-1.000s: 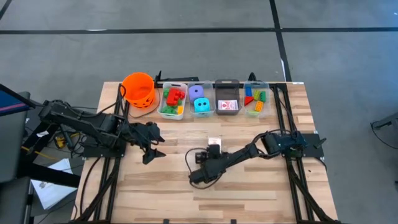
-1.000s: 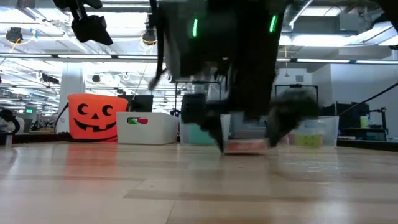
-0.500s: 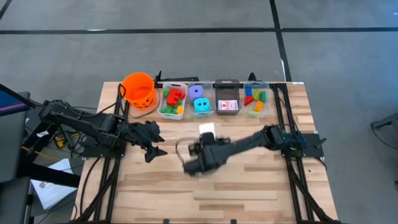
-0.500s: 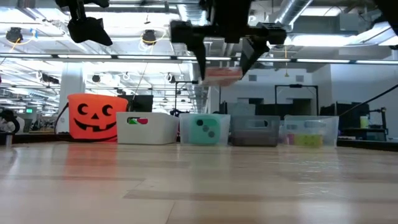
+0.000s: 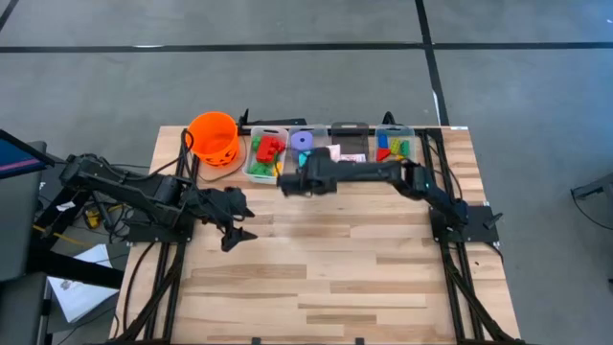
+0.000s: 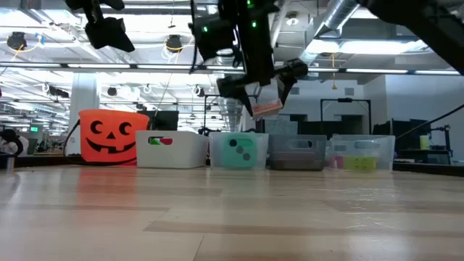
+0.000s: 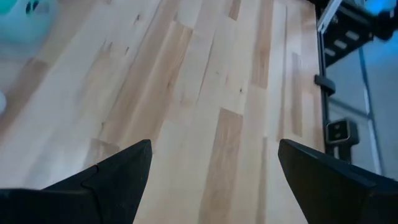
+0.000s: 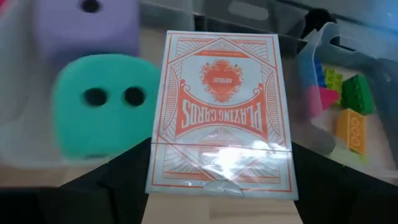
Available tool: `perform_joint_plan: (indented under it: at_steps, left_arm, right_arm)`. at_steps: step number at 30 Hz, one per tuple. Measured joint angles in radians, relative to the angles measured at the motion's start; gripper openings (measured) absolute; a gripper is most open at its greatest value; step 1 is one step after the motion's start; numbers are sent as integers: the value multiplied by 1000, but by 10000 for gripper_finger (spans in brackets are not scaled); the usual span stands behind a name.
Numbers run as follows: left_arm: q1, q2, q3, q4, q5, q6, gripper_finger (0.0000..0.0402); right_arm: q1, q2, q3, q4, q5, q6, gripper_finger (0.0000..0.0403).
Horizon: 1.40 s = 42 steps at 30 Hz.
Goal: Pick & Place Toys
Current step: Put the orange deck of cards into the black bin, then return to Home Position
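My right gripper (image 5: 329, 159) hangs over the row of clear bins at the table's far edge, shut on a red-and-white pack of cards (image 8: 221, 109). In the low view the pack (image 6: 267, 107) is well above the bins. Below and beyond it lie a teal die (image 8: 102, 106) and a purple die (image 8: 102, 25) in one bin, and coloured bricks (image 8: 342, 102) in another. My left gripper (image 5: 238, 226) waits open over the table's left part, its fingers (image 7: 118, 177) empty. My right gripper pinches the pack of cards between its two fingers at the pack's long edges, close to one short end (image 8: 217, 177). The fingers come slanting down from the near side and lie along the pack. The pack juts out ahead of them, tilted and clear of table and bins.
An orange pumpkin bucket (image 5: 213, 136) stands at the far left. Beside it are a bin of bricks (image 5: 265, 158), the dice bin (image 5: 305, 142), a dark card bin (image 5: 352, 144) and another brick bin (image 5: 395, 150). Bare wood (image 5: 335, 278) fills the near half.
My right gripper has risen from the middle of the table and swung toward the far edge, rolling as it went. The pack of cards, which lay on the table, has come up with it and now hangs over the bins.
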Motion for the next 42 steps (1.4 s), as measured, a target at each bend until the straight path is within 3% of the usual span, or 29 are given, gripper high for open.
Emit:
perform_joint_plan:
  at_steps: [6, 11, 16, 26, 33, 38, 42]
  left_arm:
    - [0, 0, 0, -4, 9, 135, 343]
    - [0, -8, 0, -4, 3, 183, 343]
    - [48, -15, 0, 22, -52, 192, 343]
    - [124, -23, 1, 35, -45, 183, 343]
    - [124, -22, 1, 34, -45, 168, 343]
    - [124, -22, 1, 34, -45, 168, 343]
    - [124, -22, 1, 34, -45, 183, 343]
  right_arm:
    - [-113, 0, 0, 0, -67, -113, 302]
    - [-168, 0, 0, 0, -61, -206, 302]
    - [-229, 0, 0, 0, -63, -325, 302]
    - [-307, -1, 1, 0, -113, -455, 303]
    - [-358, -1, -11, -1, -171, -504, 387]
    - [-379, -1, -11, 0, -231, -508, 365]
    - [-328, -17, -12, 1, -221, -585, 355]
